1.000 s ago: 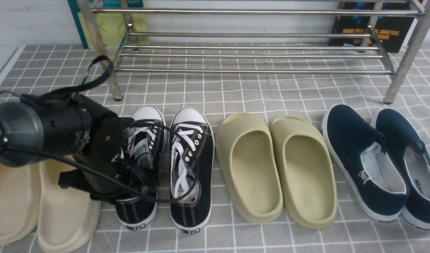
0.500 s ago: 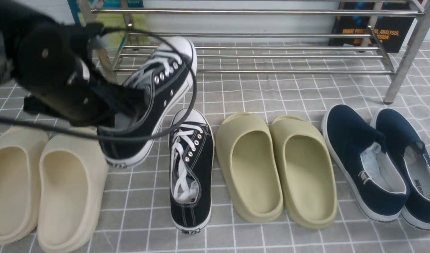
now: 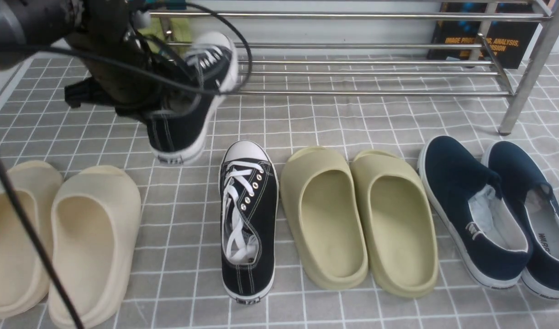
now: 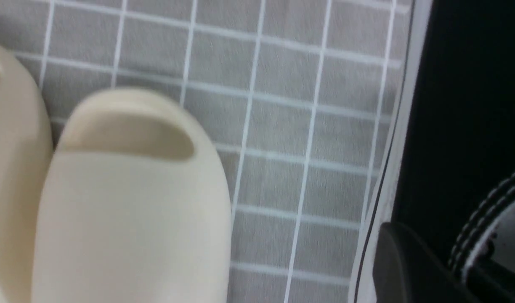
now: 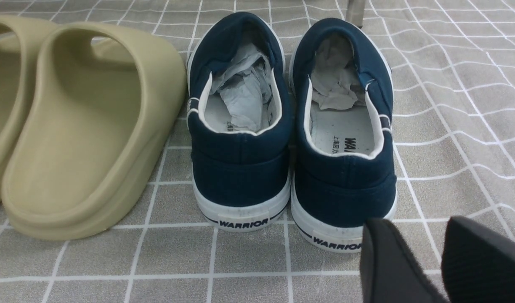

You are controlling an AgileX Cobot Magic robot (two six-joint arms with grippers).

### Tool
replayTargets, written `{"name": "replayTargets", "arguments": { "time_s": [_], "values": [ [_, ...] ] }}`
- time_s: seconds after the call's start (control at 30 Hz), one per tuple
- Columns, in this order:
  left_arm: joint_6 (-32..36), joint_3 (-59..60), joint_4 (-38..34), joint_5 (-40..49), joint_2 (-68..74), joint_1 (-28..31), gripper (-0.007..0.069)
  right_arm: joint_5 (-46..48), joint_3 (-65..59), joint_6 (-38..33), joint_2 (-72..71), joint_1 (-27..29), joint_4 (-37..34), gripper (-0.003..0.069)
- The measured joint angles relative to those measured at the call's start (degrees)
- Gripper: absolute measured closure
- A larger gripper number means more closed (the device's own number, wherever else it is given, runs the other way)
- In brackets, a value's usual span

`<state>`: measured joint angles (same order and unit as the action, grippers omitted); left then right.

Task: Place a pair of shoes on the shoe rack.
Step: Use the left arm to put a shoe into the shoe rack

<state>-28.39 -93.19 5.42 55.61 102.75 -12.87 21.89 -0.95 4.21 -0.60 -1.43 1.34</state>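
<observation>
Though parked flat beside its twin a second ago, now hangs well clear of the tiled mat (image 3: 352, 123). Talking about the lifted sneaker (image 3: 188, 123) here, toe aimed at the shoe rack (image 3: 329, 73) along the mat's far edge, not on it yet. Has also climbed and drifted closer to that far edge since half a second back. Leaves the other sneaker (image 3: 248, 219) alone mid-mat, unmoved, between the beige slides (image 3: 92, 237) and olive slides (image 3: 325, 219).

Can't really make out the left gripper (image 3: 167, 98): buried in the shoe's opening behind cables (image 3: 224, 87) and its own black body, blurry too. Looks clamped tight on the collar, with the lifted sneaker dangling below and ahead of the jaws. From the left wrist, only get a black finger (image 4: 409, 269), some stitched canvas and a smeared beige slide.

Over toward the mat's right edge, got the right gripper (image 5: 440, 252) low behind the navy slip-ons (image 5: 240, 168), cut off by the frame, jaws a narrow gap apart, holding nothing.
</observation>
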Motion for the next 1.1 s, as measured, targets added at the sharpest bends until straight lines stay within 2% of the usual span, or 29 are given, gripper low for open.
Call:
{"name": "replayTargets", "arguments": {
  "time_s": [0.57,0.9,1.03,1.1],
  "values": [
    [1.5,-24.0,-1.8,1.0,19.9,1.9,0.0638,0.0,0.0,0.0,0.0,0.0,0.0,0.042],
    [-0.5,-31.0,-4.9,-2.7,26.5,3.9,0.0637,0.0,0.0,0.0,0.0,0.0,0.0,0.042],
    [-1.4,-31.5,-5.4,-3.1,27.0,3.9,0.0608,0.0,0.0,0.0,0.0,0.0,0.0,0.042],
    [-2.0,-31.6,-6.0,-3.8,27.1,3.9,0.0567,0.0,0.0,0.0,0.0,0.0,0.0,0.042]
  ]
}}
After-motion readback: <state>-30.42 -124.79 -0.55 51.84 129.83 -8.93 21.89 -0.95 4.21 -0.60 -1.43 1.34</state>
